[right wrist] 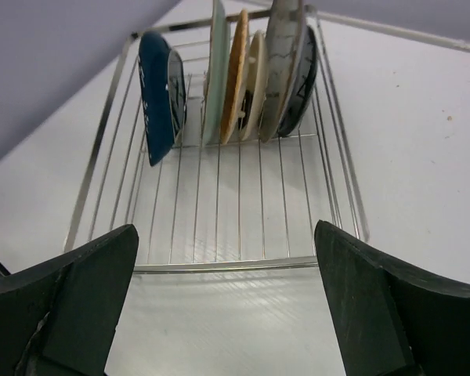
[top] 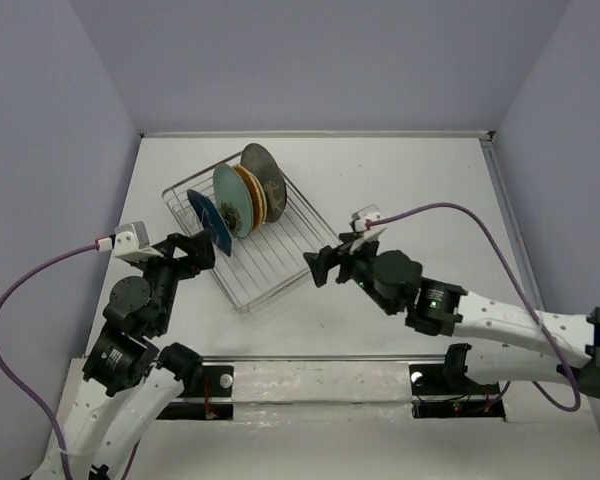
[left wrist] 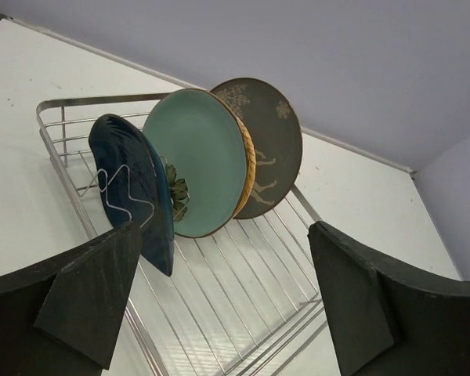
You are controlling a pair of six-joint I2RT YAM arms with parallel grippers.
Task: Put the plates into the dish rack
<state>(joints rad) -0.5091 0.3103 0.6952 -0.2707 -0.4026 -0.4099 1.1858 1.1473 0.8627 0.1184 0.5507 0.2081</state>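
At the twelve o'clock end of the silver wire dish rack (right wrist: 227,266), the plates (right wrist: 236,74) stand on edge: dark blue, teal, orange, cream, grey. The rearmost overlap; I cannot separate them. My left gripper (top: 202,250) at eight o'clock and right gripper (top: 320,268) at four both gape, empty.
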